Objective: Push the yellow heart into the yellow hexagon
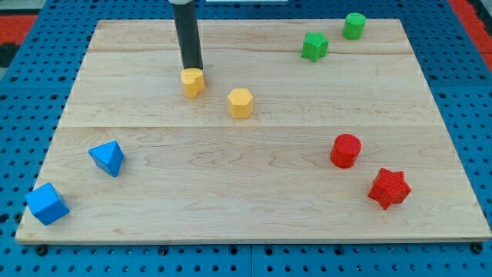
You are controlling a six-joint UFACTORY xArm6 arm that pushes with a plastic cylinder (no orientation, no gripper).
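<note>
The yellow heart (192, 81) lies on the wooden board in the upper left-middle of the view. The yellow hexagon (241, 102) lies a short way to its lower right, with a small gap between the two. My tip (192, 68) is at the heart's upper edge, touching it or almost touching it, on the side away from the hexagon. The dark rod rises straight up out of the view's top.
A blue triangle-like block (107, 158) and a blue cube (47, 204) lie at the lower left. A red cylinder (345, 150) and a red star (389, 188) lie at the lower right. A green star (314, 46) and a green cylinder (354, 25) lie at the upper right.
</note>
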